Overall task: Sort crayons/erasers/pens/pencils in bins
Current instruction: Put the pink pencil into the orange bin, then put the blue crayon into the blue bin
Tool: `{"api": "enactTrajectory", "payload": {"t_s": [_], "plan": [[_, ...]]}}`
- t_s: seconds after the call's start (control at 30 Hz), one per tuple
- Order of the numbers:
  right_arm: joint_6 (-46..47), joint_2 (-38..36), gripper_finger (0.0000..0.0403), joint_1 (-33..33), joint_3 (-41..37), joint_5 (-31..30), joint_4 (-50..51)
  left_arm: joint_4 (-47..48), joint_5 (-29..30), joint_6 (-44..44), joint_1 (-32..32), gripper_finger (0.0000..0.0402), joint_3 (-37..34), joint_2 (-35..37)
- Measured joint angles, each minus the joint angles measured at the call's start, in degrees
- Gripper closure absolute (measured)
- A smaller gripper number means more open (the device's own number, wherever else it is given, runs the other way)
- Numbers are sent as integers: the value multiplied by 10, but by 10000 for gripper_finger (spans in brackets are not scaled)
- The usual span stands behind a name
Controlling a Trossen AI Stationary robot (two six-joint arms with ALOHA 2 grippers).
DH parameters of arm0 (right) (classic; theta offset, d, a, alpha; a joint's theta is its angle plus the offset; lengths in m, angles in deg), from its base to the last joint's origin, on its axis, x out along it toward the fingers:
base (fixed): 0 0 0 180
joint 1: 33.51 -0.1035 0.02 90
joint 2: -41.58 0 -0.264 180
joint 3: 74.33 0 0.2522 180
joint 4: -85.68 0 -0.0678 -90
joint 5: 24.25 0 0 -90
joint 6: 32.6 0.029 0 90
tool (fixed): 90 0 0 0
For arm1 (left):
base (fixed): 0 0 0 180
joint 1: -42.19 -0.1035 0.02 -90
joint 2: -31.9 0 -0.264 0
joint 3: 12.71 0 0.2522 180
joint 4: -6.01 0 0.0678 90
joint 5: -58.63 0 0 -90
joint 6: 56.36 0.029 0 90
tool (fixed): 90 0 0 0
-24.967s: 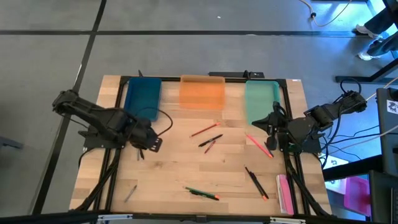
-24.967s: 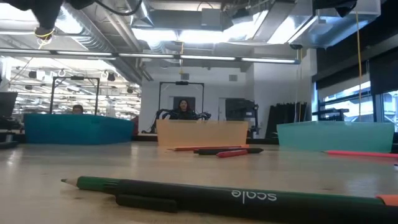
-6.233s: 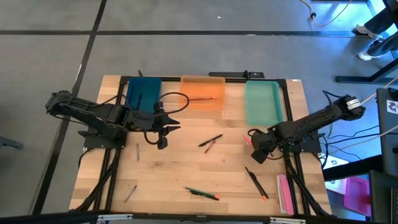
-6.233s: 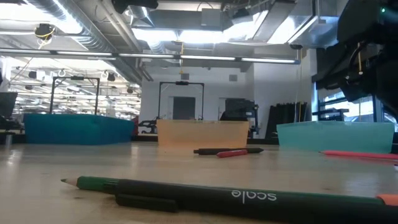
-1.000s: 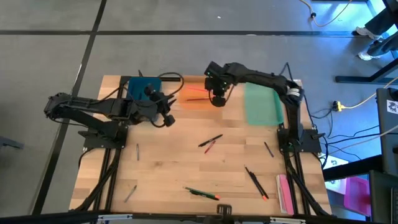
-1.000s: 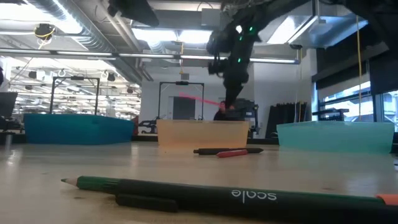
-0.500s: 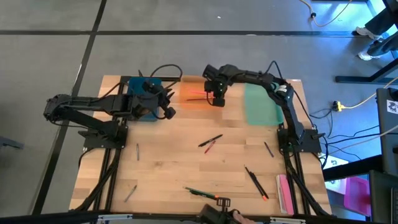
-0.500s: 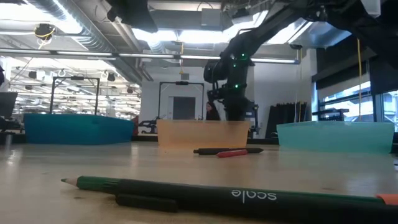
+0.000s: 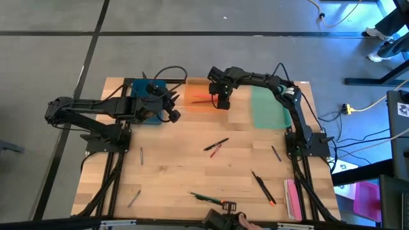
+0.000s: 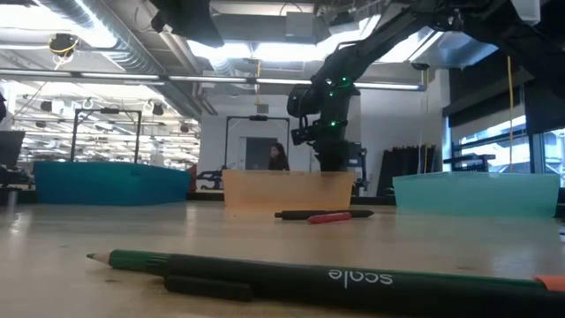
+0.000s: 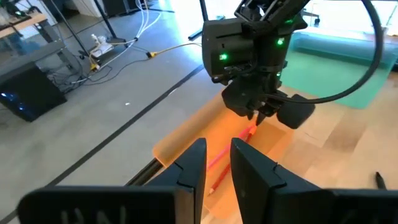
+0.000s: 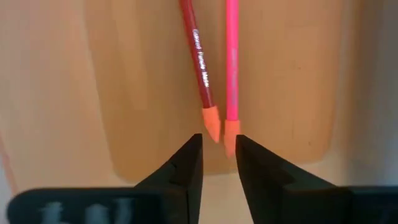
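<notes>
My right gripper (image 12: 217, 142) hangs low over the translucent orange bin (image 9: 195, 89), its fingers a narrow gap apart and empty. Below it a pink pencil (image 12: 231, 62) and a red pencil (image 12: 198, 56) lie side by side on the bin's floor. My left gripper (image 9: 172, 116) hovers at the near right corner of the dark teal-blue bin (image 9: 136, 89). Its fingers (image 11: 193, 163) stand a narrow gap apart with nothing between them. It looks toward my right gripper (image 11: 261, 115). The mint green bin (image 9: 268, 105) stands at the far right.
Loose on the table are a black pen and a red stick (image 9: 217, 145), grey sticks (image 9: 142, 155) (image 9: 133, 198) (image 9: 275, 153), a black and a red stick (image 9: 262, 186), and a green pencil (image 9: 208, 199). A pink item (image 9: 293, 198) lies at the right edge.
My right gripper has gone down into the orange bin. The pink pencil, which it held tilted above the bin a second ago, now lies flat in the bin beside the red one. My left gripper has moved a good way toward the far edge, nearer the teal-blue bin.
</notes>
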Motion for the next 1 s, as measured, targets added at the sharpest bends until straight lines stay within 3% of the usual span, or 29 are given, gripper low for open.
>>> {"api": "enactTrajectory", "payload": {"t_s": [0.17, 0.4, 0.73, 0.87, 1.0], "plan": [[1, -19, 298, 1, 0, -7, 20, 0, -7, 0, 0, 337, 0, 0], [63, -124, 298, 1, 0, 13, 95, 22, -11, -2, 3, 337, 0, 0], [270, -268, 298, -60, -11, 5, 271, 59, -147, -5, 21, 337, 0, 0], [368, -333, 298, -111, -74, 6, 281, 61, -170, 5, 32, 337, 0, 0], [529, -404, 298, -166, -170, 26, 283, 61, -172, 22, 47, 337, 0, 0]]}}
